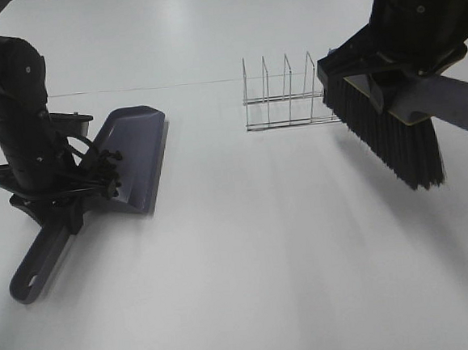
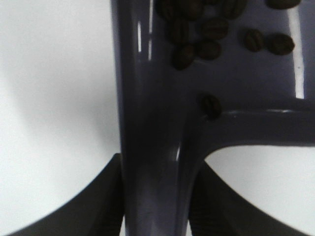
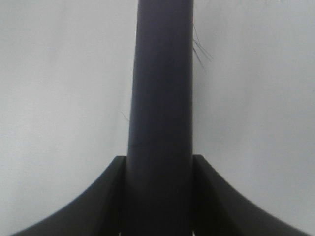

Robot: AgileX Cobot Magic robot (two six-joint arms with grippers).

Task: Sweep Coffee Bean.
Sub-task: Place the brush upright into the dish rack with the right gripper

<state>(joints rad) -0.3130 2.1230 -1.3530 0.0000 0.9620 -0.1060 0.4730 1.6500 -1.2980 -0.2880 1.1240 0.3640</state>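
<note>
The purple dustpan (image 1: 135, 154) rests on the white table at the left, its handle pointing toward the front edge. My left gripper (image 1: 62, 209) is shut on that handle (image 2: 152, 162). Several dark coffee beans (image 2: 206, 34) lie inside the pan near the handle; one lone bean (image 2: 211, 105) sits at the pan's back wall. Some beans show in the exterior high view. My right gripper (image 1: 418, 43) is shut on the brush handle (image 3: 160, 98) and holds the brush, black bristles (image 1: 385, 135) down, tilted above the table at the right.
A wire rack (image 1: 285, 98) stands on the table behind the middle, right beside the brush head. The white table (image 1: 264, 254) stretches between pan and brush. A thin seam line (image 1: 170, 86) runs across the back.
</note>
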